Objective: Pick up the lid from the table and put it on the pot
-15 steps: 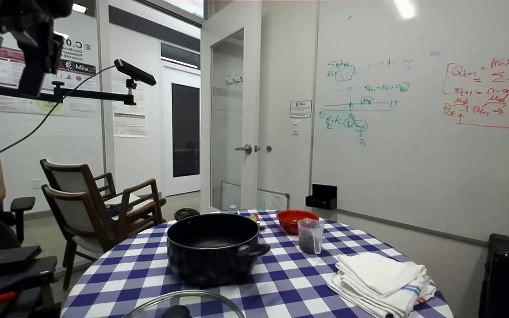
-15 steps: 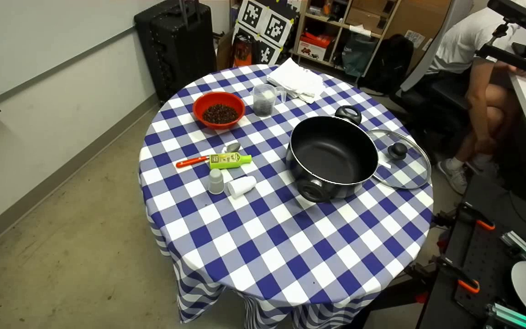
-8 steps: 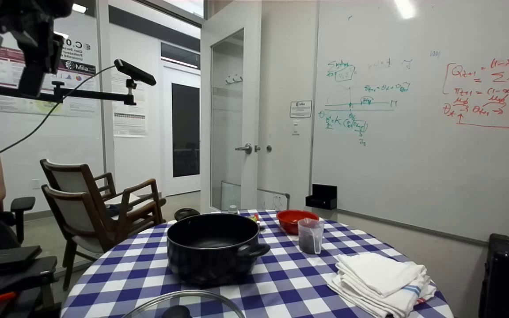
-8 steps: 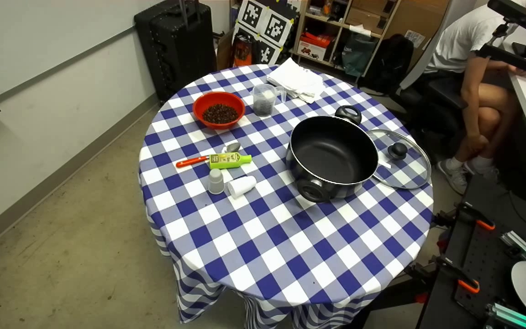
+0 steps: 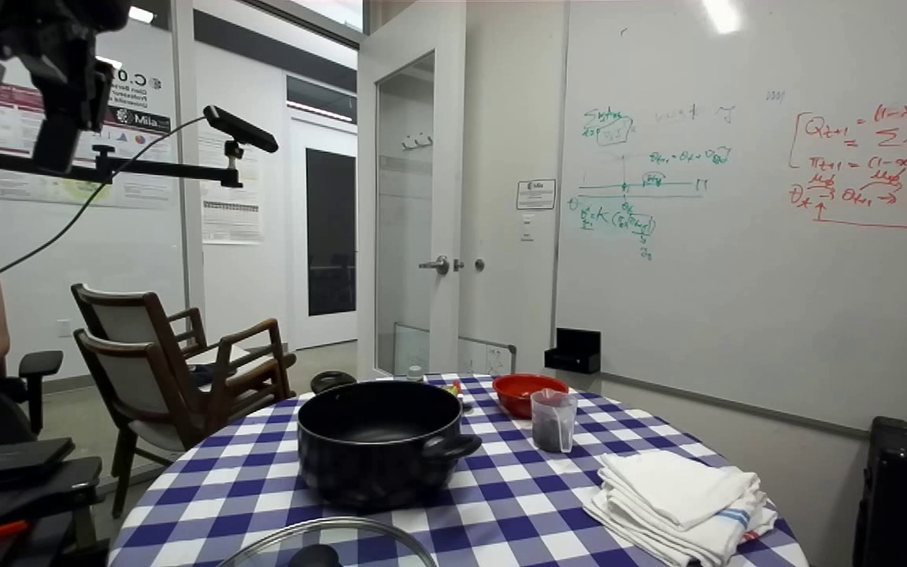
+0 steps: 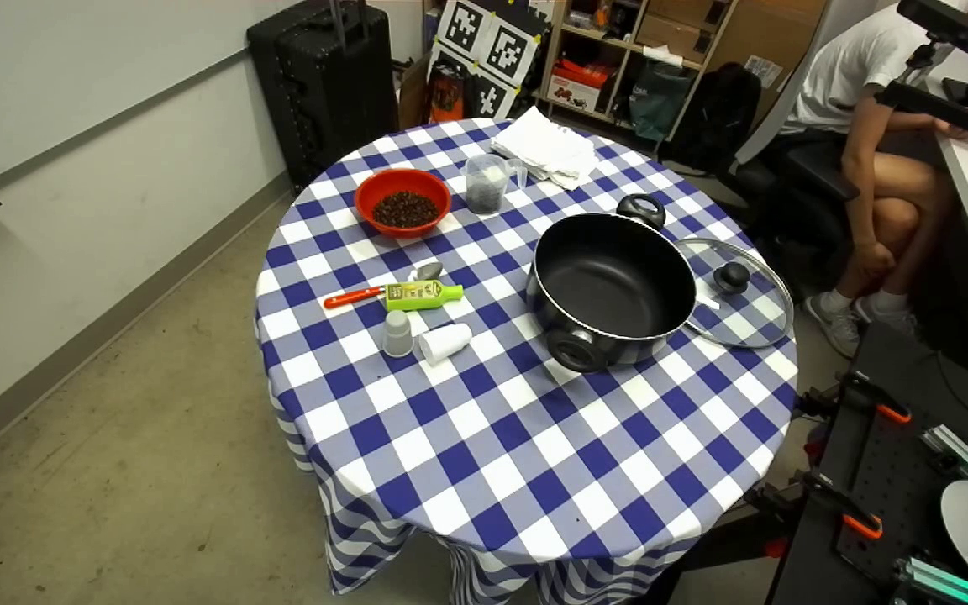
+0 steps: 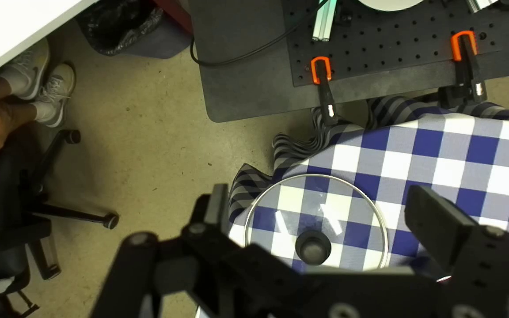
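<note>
Wrist view showed the tool (image 7: 321, 210) spread apart; in an exterior view the lid (image 6: 750, 313) lay at three o'clock from the pot (image 6: 614, 277). Approach had yet to start, next needing descent around the knob (image 7: 313, 247).

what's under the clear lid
Blue-and-white checked tablecloth shows through the clear lid. In the wrist view, its black knob covers the patch beneath, and the gripper hides the lid's lower edge.

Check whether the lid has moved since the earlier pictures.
No. In both exterior views, the lid lies over the same squares of the tablecloth, with no visible shift.
</note>
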`<state>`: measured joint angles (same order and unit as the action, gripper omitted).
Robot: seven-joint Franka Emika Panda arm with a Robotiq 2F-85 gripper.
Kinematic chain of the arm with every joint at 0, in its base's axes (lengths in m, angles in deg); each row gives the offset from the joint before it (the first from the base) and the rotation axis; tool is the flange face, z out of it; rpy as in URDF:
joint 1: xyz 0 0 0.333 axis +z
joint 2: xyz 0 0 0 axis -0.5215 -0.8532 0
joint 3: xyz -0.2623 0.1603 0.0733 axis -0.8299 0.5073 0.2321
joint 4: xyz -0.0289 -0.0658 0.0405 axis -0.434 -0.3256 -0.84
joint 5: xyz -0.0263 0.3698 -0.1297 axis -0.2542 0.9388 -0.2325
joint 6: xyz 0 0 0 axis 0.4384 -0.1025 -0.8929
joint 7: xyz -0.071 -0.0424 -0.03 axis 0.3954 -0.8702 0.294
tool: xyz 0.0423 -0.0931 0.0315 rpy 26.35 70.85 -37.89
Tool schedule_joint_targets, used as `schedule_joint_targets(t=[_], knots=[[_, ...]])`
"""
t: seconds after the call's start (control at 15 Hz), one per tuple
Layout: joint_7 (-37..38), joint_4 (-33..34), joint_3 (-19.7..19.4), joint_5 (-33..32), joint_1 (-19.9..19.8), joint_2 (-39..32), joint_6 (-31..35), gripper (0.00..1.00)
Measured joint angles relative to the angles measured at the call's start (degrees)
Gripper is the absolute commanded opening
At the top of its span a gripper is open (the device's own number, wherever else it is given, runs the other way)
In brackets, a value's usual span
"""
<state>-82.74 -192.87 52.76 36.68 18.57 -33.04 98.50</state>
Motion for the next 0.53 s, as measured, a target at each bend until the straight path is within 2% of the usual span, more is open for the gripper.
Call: schedule_joint_targets(t=[0.53], knots=[[0.9, -0.1, -0.4, 0.0, 0.1, 0.0, 0.0, 1.0]])
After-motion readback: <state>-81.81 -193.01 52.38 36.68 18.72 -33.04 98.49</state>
